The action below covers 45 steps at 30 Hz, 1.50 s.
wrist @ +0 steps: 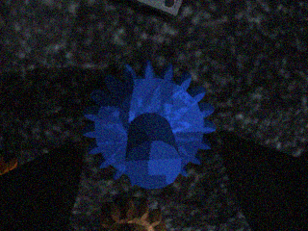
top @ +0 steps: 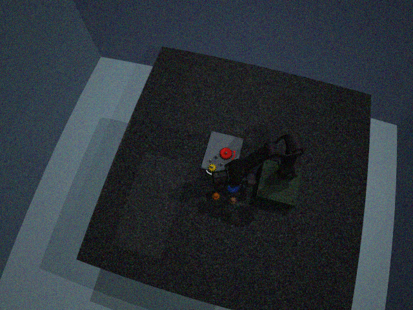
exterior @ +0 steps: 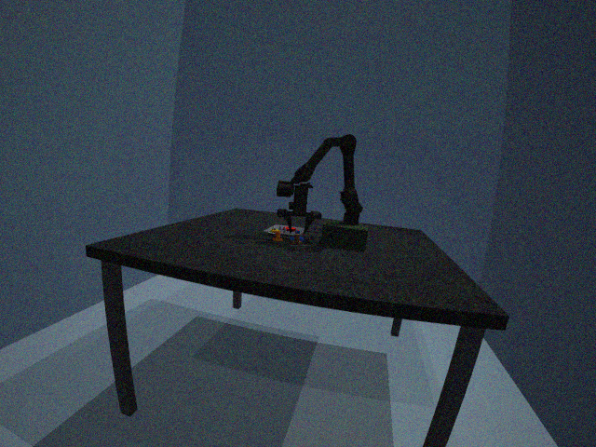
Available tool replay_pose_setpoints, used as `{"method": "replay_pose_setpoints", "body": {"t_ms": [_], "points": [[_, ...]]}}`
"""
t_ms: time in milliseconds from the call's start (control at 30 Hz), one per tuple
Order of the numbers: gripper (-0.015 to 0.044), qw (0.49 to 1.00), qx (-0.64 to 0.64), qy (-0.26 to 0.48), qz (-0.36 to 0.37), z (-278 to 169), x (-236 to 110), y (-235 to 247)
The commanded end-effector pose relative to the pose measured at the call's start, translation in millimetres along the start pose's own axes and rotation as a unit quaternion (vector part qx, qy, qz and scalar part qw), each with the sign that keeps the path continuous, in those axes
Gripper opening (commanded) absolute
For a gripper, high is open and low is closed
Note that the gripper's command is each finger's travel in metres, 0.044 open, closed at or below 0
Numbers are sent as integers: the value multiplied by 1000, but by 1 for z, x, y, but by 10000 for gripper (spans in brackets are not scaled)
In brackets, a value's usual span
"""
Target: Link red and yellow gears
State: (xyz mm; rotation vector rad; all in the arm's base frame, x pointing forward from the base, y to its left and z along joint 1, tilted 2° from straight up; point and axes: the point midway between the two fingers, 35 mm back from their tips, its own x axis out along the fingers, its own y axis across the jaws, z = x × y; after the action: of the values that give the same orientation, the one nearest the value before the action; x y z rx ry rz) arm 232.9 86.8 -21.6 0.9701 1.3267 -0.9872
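The blue gear (top: 233, 189) (wrist: 192, 115) stands on the table with its hub up. My gripper (exterior: 298, 233) (wrist: 153, 150) is partly open over it, one finger on each side, with gaps to the hub. An orange gear (top: 215, 196) (exterior: 277, 236) (wrist: 7, 165) and a tan gear (top: 233, 200) (wrist: 132, 223) stand close by. On the grey board (top: 217, 140) (wrist: 161, 4) sit the red gear (top: 226, 154) (exterior: 287, 228) and the yellow gear (top: 210, 167). Several bare pegs show between them. The arm may hide part of the board's near right side.
The arm's green base block (top: 277, 196) (exterior: 344, 237) stands right of the gears. The white arrow (top: 208, 172) lies beside the yellow gear, and the red arrow (top: 233, 154) beside the red one. The dark table (top: 200, 100) (exterior: 336, 278) extends around everything.
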Motion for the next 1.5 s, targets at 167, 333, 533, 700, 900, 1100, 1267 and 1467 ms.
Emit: {"method": "replay_pose_setpoints", "body": {"t_ms": [167,333,533,700,900,1100,1267,1467], "points": [[46,1000,2,2,0,0,1,0],[13,1000,2,2,0,0,1,0],[0,1000,2,2,0,0,-5,2],[0,1000,2,2,1,-1,-18,6],[0,1000,2,2,1,-1,-33,10],[0,1000,2,2,1,0,-49,12],[0,1000,2,2,1,0,-62,13],[0,1000,2,2,1,0,-78,14]]}}
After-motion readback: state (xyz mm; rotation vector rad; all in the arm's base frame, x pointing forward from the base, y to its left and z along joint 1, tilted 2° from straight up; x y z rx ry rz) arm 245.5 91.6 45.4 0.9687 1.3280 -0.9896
